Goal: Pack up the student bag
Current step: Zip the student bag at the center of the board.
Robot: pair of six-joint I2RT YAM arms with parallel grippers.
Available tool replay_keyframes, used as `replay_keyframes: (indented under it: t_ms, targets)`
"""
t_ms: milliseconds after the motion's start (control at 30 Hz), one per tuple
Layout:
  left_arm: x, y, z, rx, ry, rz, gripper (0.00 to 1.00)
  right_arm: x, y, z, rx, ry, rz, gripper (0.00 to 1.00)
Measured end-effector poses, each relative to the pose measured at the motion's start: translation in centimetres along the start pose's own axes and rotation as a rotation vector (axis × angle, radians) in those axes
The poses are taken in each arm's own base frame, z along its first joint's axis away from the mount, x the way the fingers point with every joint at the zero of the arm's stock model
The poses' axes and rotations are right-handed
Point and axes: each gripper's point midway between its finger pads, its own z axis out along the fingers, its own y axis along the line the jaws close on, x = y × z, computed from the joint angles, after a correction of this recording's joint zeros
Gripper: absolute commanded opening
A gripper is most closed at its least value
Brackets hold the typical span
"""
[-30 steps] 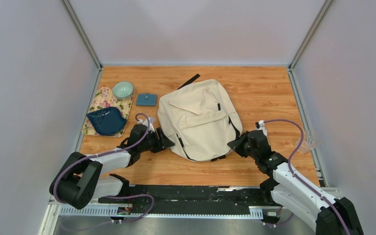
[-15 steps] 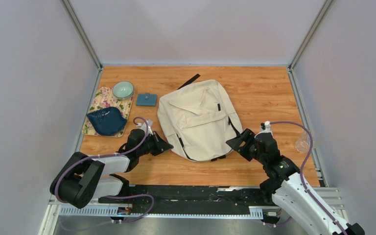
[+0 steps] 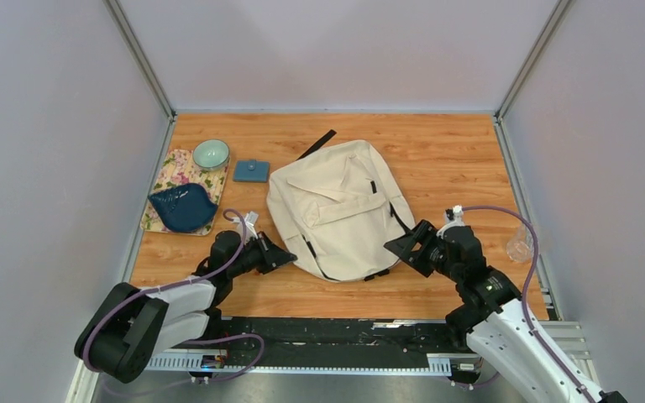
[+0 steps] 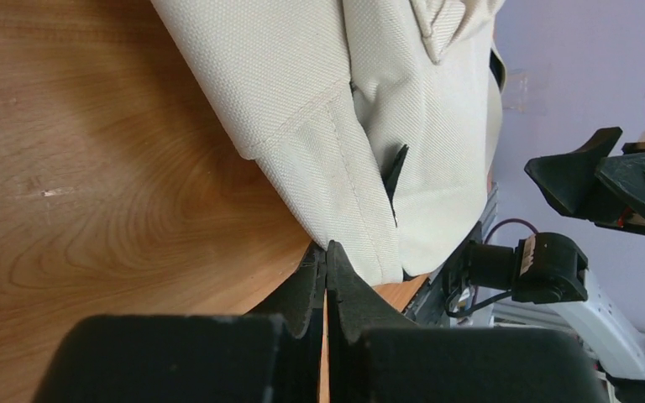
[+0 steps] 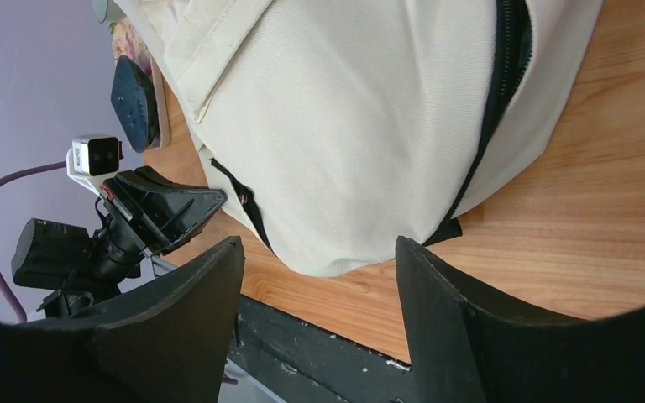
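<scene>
you have the cream student bag (image 3: 340, 210) lying flat, flap up, between your left tool (image 3: 288, 254), low and closed at its hem, and your right tool (image 3: 401, 239), low and open.

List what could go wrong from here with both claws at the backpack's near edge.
1. The left claw is shut right at the student bag's hem. Whether it holds any fabric is unclear, so a pull may slip off.
2. The right claw stands open beside the bag's corner, gripping nothing. A one-sided pull would likely skew the bag.
3. A clear cup sits close beside the right arm. A swing could knock it over.
</scene>
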Motion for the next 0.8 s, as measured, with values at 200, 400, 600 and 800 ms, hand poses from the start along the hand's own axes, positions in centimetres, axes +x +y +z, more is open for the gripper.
replay_keyframes:
  t_ms: [200, 400, 600, 800]
  targets:
    - [-0.1, -1.0, -0.9, 0.025, -0.010, 0.043, 0.00, 0.3, 1.6, 0.1, -0.026, 0.046, -0.027, 0.69]
    - [0.9, -1.4, -1.7, 0.028, 0.015, 0.087, 0.00, 2.3, 3.7, 0.7, -0.061, 0.142, -0.116, 0.66]
    - [1.4, -1.5, -2.3, 0.024, 0.025, 0.105, 0.19, 6.6, 7.1, 1.3, -0.086, 0.284, -0.289, 0.62]
    - [2.0, -0.8, -2.7, -0.003, 0.044, 0.118, 0.50, 10.3, 9.5, 3.3, -0.085, 0.361, -0.398, 0.57]
